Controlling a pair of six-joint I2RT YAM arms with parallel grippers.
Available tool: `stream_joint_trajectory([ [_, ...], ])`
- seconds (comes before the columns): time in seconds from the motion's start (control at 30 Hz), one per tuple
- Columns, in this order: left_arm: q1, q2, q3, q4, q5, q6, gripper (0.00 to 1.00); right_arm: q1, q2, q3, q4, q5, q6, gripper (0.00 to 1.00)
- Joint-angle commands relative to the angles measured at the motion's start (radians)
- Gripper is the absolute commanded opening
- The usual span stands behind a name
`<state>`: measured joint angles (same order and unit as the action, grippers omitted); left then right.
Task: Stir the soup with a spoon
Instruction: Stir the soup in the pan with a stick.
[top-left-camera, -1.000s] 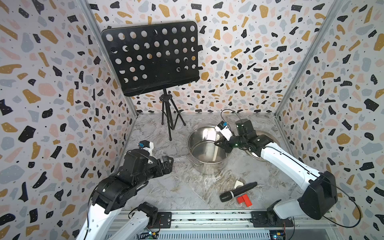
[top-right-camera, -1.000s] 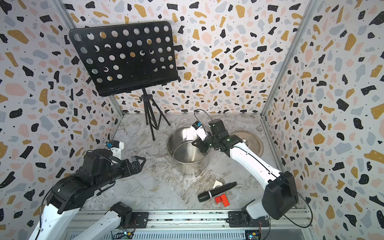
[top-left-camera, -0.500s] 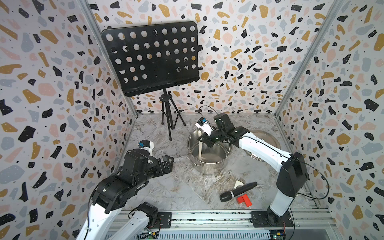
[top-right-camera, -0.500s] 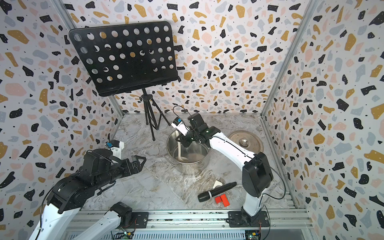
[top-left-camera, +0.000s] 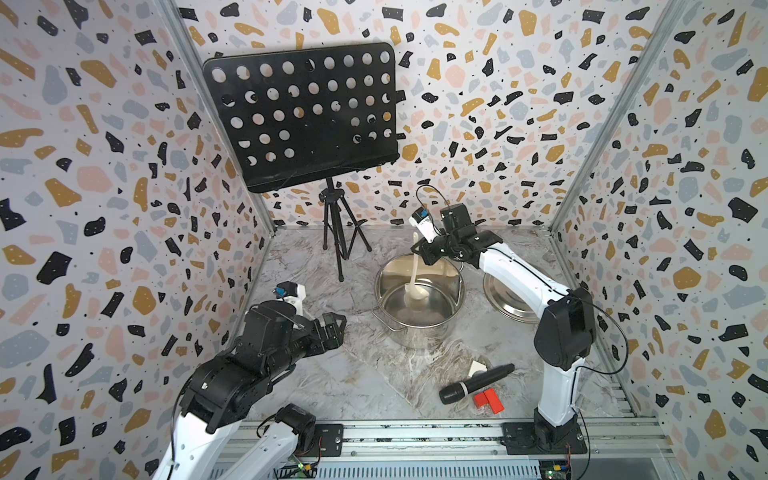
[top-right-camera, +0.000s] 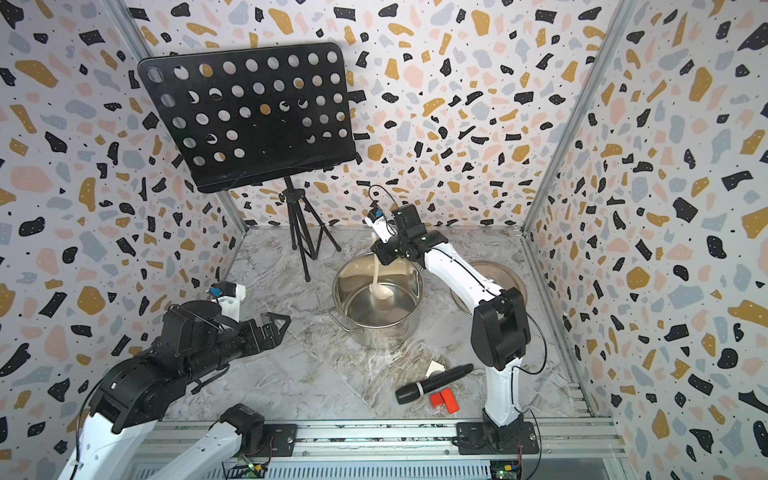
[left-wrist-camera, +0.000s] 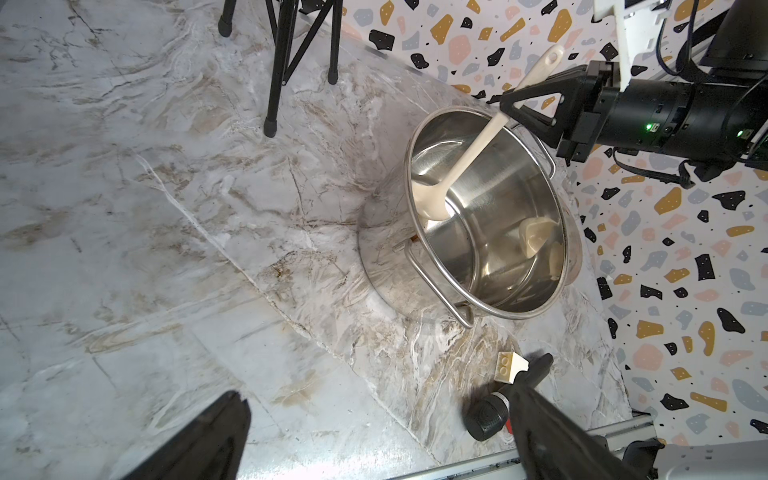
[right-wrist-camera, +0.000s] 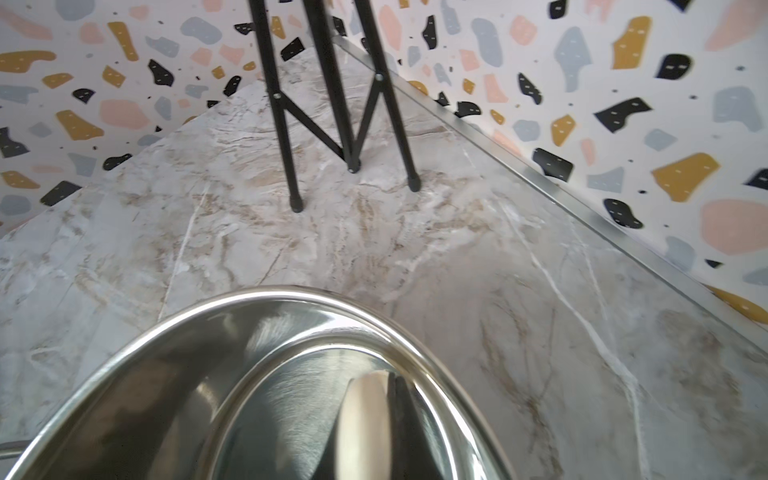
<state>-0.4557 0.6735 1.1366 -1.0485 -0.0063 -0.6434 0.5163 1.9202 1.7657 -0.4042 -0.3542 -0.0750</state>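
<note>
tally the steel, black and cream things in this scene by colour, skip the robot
steel: 2 (round steel pot, flat steel lid)
black: 2 (perforated black music stand, black microphone)
cream: 2 (long cream spoon, small cream brick)
total: 6

A steel pot (top-right-camera: 384, 337) on counter (top-right-camera: 291, 382), cream-white spoon (top-right-camera: 376, 275) standing in it, handle clamped by right gripper (top-right-camera: 381, 254), left gripper (top-right-camera: 279, 332) spread wide, microphone (top-right-camera: 434, 384) beside red block (top-right-camera: 444, 400)

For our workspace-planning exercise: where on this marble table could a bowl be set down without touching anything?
Largest bare patch: front centre, bordered by the left tool, the pot and the microphone. A smaller one: back left, between tripod and wall. Crowded: front right, where microphone, red block and cream block cluster; the lid flanks the pot.
</note>
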Motion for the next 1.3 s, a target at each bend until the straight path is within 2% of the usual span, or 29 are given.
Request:
stream_joint_trajectory([
  [0.0, -0.001, 0.001, -0.007, 0.031, -0.003, 0.003, 1.0, -0.051, -0.125, -0.052, -0.028, 0.009, 0.011, 0.0],
  [0.17, -0.001, 0.004, -0.007, 0.039, 0.0, 0.006, 0.99, -0.113, -0.239, -0.207, -0.028, 0.004, 0.016, 0.0],
  [0.33, -0.001, 0.002, -0.01, 0.038, 0.0, 0.015, 0.99, -0.112, -0.366, -0.358, -0.055, -0.028, 0.016, 0.0],
  [0.47, -0.002, 0.001, -0.021, 0.042, 0.0, 0.017, 0.99, -0.084, -0.474, -0.474, -0.035, -0.081, 0.03, 0.0],
  [0.57, -0.002, 0.004, -0.029, 0.054, 0.003, 0.02, 0.99, -0.03, -0.521, -0.504, -0.032, -0.095, 0.012, 0.0],
  [0.73, -0.001, 0.028, -0.028, 0.082, 0.017, 0.024, 0.99, 0.107, -0.505, -0.458, -0.045, -0.077, -0.035, 0.0],
  [0.93, -0.001, 0.029, -0.028, 0.084, 0.015, 0.03, 0.99, 0.226, -0.373, -0.322, -0.029, -0.047, -0.048, 0.0],
  [1.27, -0.001, -0.009, -0.039, 0.04, -0.007, 0.028, 0.99, 0.235, -0.067, 0.006, -0.05, 0.066, -0.057, 0.0],
])
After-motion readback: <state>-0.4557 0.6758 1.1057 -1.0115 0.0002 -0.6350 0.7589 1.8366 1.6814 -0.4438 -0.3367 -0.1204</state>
